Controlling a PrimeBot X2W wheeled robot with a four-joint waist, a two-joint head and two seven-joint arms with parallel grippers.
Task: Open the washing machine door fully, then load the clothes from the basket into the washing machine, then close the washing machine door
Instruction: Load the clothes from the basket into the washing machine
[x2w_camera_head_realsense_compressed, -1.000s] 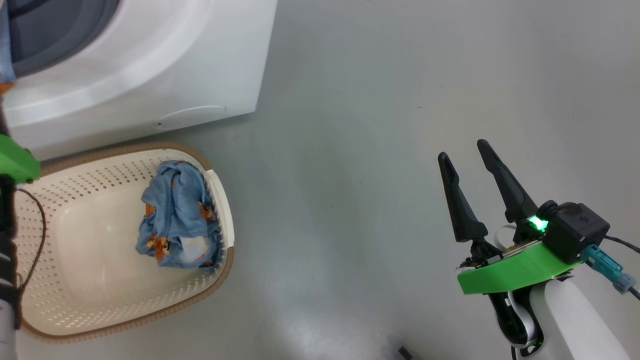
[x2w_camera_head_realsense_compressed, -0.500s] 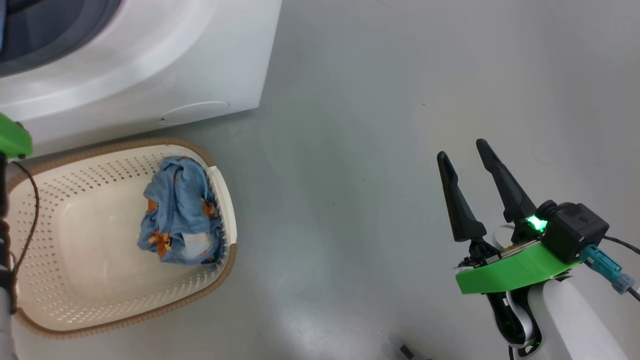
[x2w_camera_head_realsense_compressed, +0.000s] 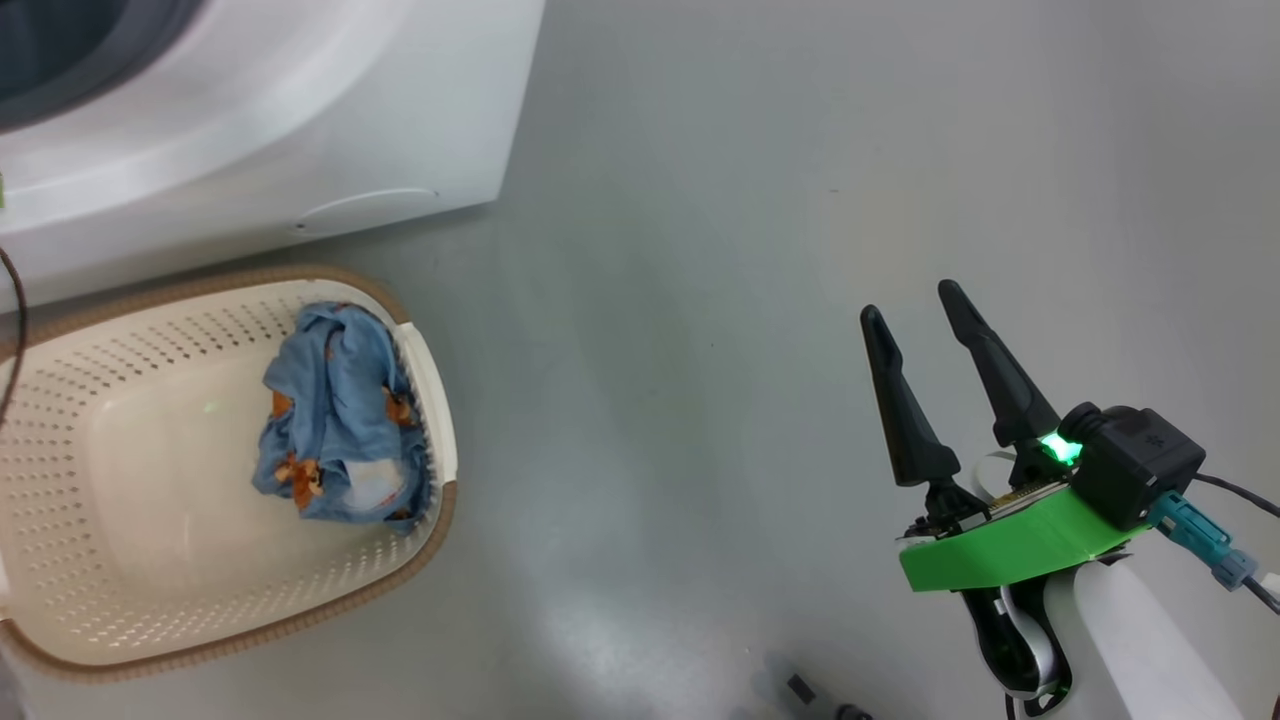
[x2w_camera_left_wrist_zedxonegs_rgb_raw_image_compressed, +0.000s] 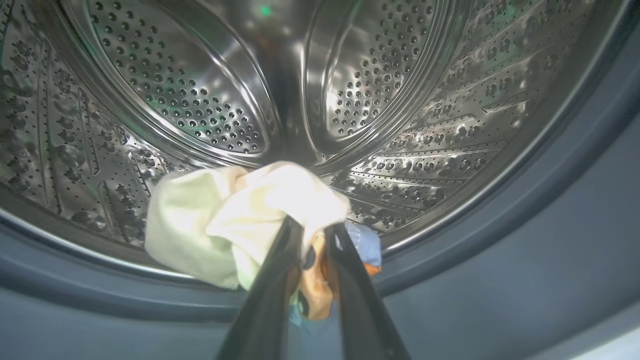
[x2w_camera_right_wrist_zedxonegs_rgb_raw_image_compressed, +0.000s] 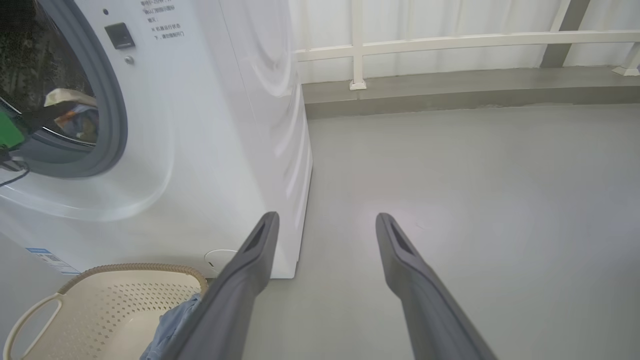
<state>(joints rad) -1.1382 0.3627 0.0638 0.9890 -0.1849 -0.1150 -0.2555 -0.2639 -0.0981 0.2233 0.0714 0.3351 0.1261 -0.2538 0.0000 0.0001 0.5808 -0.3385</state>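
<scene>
The left gripper (x2w_camera_left_wrist_zedxonegs_rgb_raw_image_compressed: 314, 227), jaws narrow, pinches the clothes (x2w_camera_left_wrist_zedxonegs_rgb_raw_image_compressed: 240, 215) above the grey ring (x2w_camera_left_wrist_zedxonegs_rgb_raw_image_compressed: 525, 225) of the washing machine (x2w_camera_right_wrist_zedxonegs_rgb_raw_image_compressed: 225, 125). The right gripper (x2w_camera_right_wrist_zedxonegs_rgb_raw_image_compressed: 326, 217) has jaws wide, empty, the basket (x2w_camera_right_wrist_zedxonegs_rgb_raw_image_compressed: 130, 268) to their left. Panel print (x2w_camera_right_wrist_zedxonegs_rgb_raw_image_compressed: 162, 20) illegible.

Read place as plain laundry corner, maybe balcony-type space; could not tell more. Saw big white front-loading washing machine (x2w_camera_right_wrist_zedxonegs_rgb_raw_image_compressed: 210, 125) standing directly on smooth grey floor (x2w_camera_right_wrist_zedxonegs_rgb_raw_image_compressed: 475, 200). Perforated basket (x2w_camera_right_wrist_zedxonegs_rgb_raw_image_compressed: 135, 268) holding blue clothes (x2w_camera_head_realsense_compressed: 335, 420) sat just beside it. Behind ran raised grey ledge (x2w_camera_right_wrist_zedxonegs_rgb_raw_image_compressed: 450, 95), white railing (x2w_camera_right_wrist_zedxonegs_rgb_raw_image_compressed: 450, 42) and pale curtain-like backdrop (x2w_camera_right_wrist_zedxonegs_rgb_raw_image_compressed: 450, 15). Printed label (x2w_camera_right_wrist_zedxonegs_rgb_raw_image_compressed: 167, 20) on machine front was too small to read.
</scene>
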